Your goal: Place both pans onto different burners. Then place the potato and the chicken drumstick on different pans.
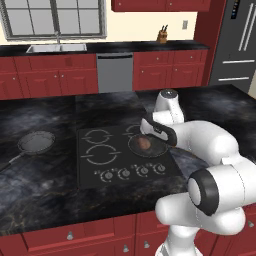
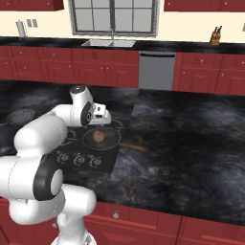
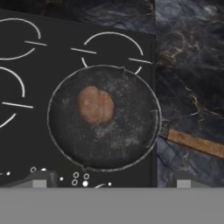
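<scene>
One dark pan [image 3: 118, 144] sits on the front right burner of the black cooktop [image 1: 90, 172], its brown handle [image 3: 194, 142] pointing out over the counter. The reddish-brown potato [image 3: 95, 105] lies inside it, a little off centre; it shows as well at potato [image 1: 144, 143] and potato [image 2: 99, 136]. My gripper [image 3: 112, 180] hangs open above this pan, apart from the potato, holding nothing. The second pan [image 1: 36, 141] rests on the counter left of the cooktop, also seen as pan [image 2: 19, 116]. The chicken drumstick is out of view.
Three burners [image 1: 100, 155] stand free, with the knob row [image 1: 132, 172] along the cooktop's front. Dark marble counter [image 2: 191, 139] spreads right of the cooktop. Sink [image 1: 56, 48], dishwasher [image 1: 115, 72] and knife block [image 1: 162, 35] line the far wall.
</scene>
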Motion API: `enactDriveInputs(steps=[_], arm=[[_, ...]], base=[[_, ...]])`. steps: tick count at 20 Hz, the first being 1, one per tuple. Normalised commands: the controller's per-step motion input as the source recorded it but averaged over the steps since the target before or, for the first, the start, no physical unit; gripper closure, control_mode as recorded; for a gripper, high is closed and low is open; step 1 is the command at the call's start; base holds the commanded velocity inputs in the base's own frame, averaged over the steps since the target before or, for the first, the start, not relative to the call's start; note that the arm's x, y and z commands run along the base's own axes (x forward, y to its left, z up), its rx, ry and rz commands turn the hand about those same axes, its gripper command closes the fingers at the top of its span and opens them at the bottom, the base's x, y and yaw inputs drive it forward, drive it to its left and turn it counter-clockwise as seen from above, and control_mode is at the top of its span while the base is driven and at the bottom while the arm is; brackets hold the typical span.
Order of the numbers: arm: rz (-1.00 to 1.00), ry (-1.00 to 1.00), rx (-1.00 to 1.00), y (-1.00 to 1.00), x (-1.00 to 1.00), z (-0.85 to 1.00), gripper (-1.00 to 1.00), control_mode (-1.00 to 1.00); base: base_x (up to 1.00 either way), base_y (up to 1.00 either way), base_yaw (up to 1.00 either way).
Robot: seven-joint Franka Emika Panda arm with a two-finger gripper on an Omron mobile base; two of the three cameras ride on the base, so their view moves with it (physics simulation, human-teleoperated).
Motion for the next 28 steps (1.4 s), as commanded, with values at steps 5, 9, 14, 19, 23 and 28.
enactDriveInputs(steps=[5, 9, 14, 19, 23, 28], arm=[[0.0, -0.02, 0.01, 0.0, -0.21, 0.09, -1.0, -1.0], [0.0, 0.0, 0.0, 0.0, -0.01, 0.17, -1.0, -1.0], [0.0, 0.0, 0.0, 0.0, 0.0, 0.07, -1.0, -1.0], [0.0, 0.0, 0.02, 0.0, -0.02, 0.01, -1.0, -1.0], [0.0, 0.0, 0.03, 0.0, -0.17, 0.02, -1.0, -1.0], [0.0, 0.0, 0.01, 0.0, -0.33, 0.01, -1.0, -1.0]], base=[[0.0, 0.0, 0.0], [0.0, 0.0, 0.0], [0.0, 0.0, 0.0], [0.0, 0.0, 0.0], [0.0, 0.0, 0.0], [0.0, 0.0, 0.0]])
